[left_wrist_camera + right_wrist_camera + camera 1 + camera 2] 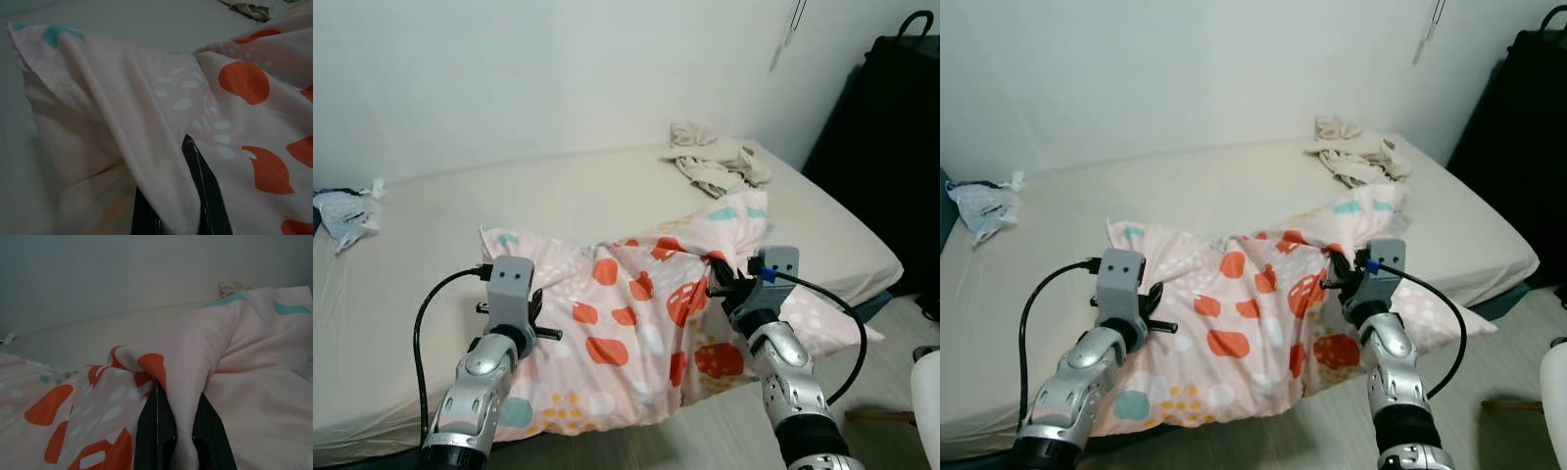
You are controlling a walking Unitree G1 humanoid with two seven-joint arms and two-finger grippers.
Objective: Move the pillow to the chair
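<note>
The pillow (636,333) hangs from both my grippers over the near edge of the bed (607,196), right in front of me, its pink case printed with orange, teal and white blotches. It sags in the middle and part of it droops past the side of the mattress toward the floor (724,431).

My left gripper (536,318) sits at the pillow's left end. In my left wrist view a fold of the case runs between my two black fingers (208,191), so I am pinching cloth there, though the picture is dim and I cannot say how deep the hold goes.

My right gripper (717,279) is at the pillow's upper right, where the fabric bunches up. My right wrist view shows a ridge of pink cloth squeezed between both fingers (155,431), clamped tight.

Beyond the pillow the sheet is bare and pale. A crumpled beige cloth (715,162) lies at the far right corner of the bed, well apart from the pillow, and a wrinkled white bag (347,213) rests at the far left edge. A black suitcase (886,147) stands beside the bed on the right, against the white wall (558,69).
</note>
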